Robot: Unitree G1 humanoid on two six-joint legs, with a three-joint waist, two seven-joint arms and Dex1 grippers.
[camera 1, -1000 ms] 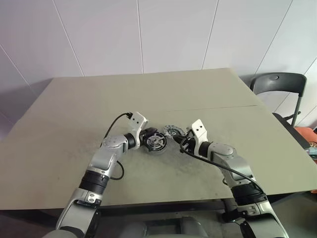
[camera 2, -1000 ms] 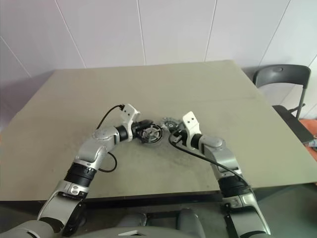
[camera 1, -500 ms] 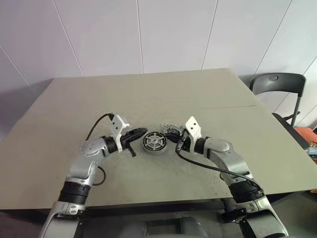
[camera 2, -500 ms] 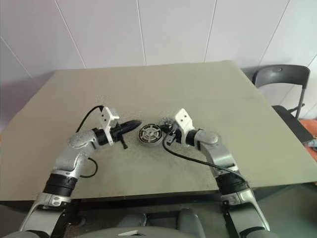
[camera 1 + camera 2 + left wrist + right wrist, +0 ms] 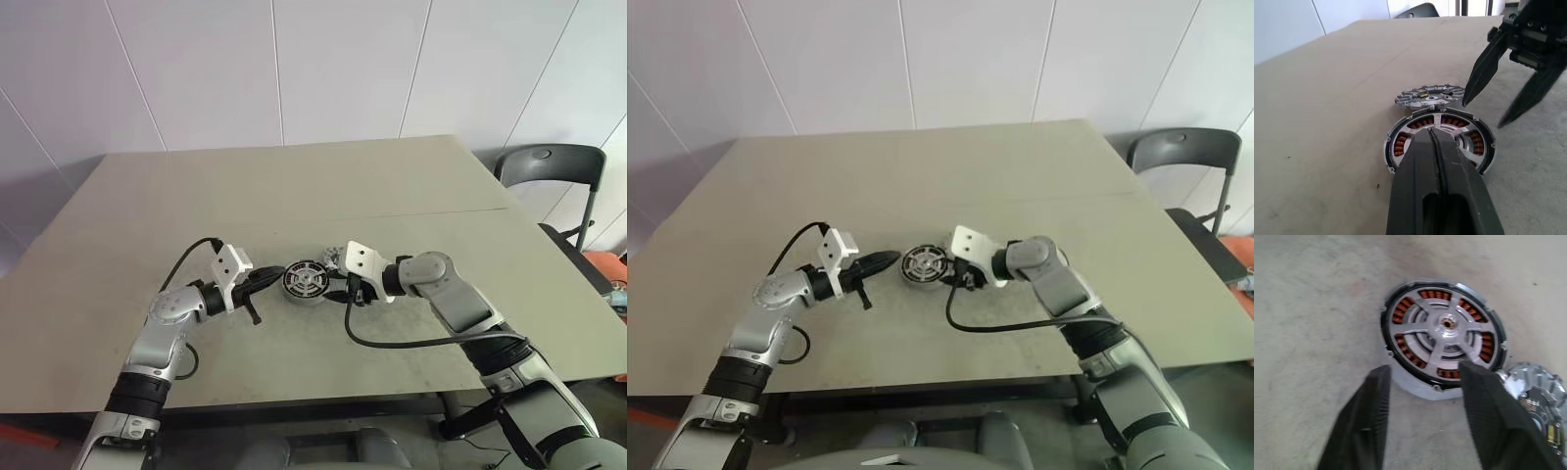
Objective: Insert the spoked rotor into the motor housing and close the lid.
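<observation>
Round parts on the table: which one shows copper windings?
The motor housing, the larger disc with the spoked rotor seated in it, orange coils showing between the spokes. The lid beside it is a flat grey ribbed cap with no coils.

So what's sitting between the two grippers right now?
The motor housing, flat on the table with the spoked rotor seated in it, lies between the left gripper and right gripper, as the left eye view shows.

Silver-grey arms, black cables, white wrist blocks, black fingers [image 5: 1437,196]
</observation>
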